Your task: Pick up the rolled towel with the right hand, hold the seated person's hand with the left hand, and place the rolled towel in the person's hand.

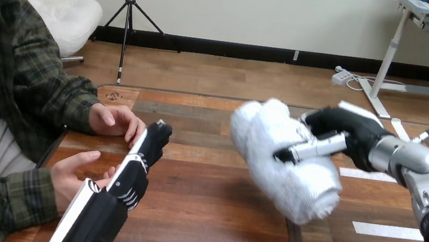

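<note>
A white rolled towel (285, 158) hangs above the middle of the table, tilted, with my right hand (338, 134) shut on it from the right. My left hand (133, 170) reaches out at the lower left with straight fingers, its fingertips next to the person's far hand (115, 120), which rests on the table edge. The person's near hand (75, 173) lies palm up just left of my left hand, touching or almost touching its side. I see no fingers curled round either of the person's hands.
The wooden table (205, 220) carries white tape strips (386, 230) at the right. The person sits at the left side, with both forearms over the table edge.
</note>
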`<control>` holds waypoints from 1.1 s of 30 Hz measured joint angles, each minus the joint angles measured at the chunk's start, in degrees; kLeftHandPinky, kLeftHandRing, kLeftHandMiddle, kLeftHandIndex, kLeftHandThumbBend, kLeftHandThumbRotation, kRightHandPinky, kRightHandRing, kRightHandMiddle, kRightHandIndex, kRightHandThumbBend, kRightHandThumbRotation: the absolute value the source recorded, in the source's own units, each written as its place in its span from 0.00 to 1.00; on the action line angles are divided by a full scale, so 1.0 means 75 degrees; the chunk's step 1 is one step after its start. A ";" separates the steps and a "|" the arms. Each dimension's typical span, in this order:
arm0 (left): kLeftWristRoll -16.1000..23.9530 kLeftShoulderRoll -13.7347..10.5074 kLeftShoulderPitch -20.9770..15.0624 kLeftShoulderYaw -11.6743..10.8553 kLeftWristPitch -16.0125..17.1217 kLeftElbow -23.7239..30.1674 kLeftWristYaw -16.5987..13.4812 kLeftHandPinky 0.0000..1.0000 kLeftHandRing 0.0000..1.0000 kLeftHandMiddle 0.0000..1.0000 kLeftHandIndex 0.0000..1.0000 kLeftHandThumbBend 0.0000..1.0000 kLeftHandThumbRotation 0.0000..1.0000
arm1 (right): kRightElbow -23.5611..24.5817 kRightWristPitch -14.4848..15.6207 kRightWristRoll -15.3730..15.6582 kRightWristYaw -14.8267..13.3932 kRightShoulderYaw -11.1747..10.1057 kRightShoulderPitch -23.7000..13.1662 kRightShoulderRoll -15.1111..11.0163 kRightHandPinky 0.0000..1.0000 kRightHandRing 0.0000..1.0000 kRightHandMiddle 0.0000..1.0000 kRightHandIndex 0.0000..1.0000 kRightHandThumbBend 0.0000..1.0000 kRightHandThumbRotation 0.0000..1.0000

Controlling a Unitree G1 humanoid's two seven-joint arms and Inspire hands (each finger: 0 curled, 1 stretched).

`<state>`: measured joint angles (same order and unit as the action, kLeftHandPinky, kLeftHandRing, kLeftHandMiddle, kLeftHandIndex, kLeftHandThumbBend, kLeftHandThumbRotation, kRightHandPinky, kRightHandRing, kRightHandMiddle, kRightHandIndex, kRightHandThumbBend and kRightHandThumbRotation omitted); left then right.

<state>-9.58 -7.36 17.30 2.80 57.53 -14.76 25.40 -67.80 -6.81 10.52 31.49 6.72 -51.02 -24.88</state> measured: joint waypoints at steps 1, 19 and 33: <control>0.0097 -0.0011 0.0000 -0.0032 -0.0006 0.0000 -0.0040 0.98 0.99 0.99 0.99 1.00 0.78 | 0.0098 -0.0001 -0.0048 0.0032 -0.0021 0.0031 -0.0001 0.11 0.15 0.22 0.27 0.74 0.00; 0.1549 -0.0234 0.0017 -0.0508 -0.0322 0.0202 -0.0770 0.99 1.00 1.00 0.98 1.00 0.71 | 0.2217 0.0180 -0.1263 0.1129 -0.0432 0.0977 -0.0016 0.07 0.11 0.17 0.23 0.70 0.00; 0.2961 -0.0451 0.0126 -0.0896 -0.0735 0.1199 -0.1421 0.80 0.90 0.93 0.94 1.00 0.62 | 0.3611 0.0166 -0.1795 0.1563 -0.0429 0.1892 0.0134 0.07 0.12 0.18 0.24 0.76 0.00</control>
<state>12.63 -10.74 18.25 -3.92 52.02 -5.77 14.74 -40.71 -5.56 -2.94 43.21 3.50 -36.82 -23.88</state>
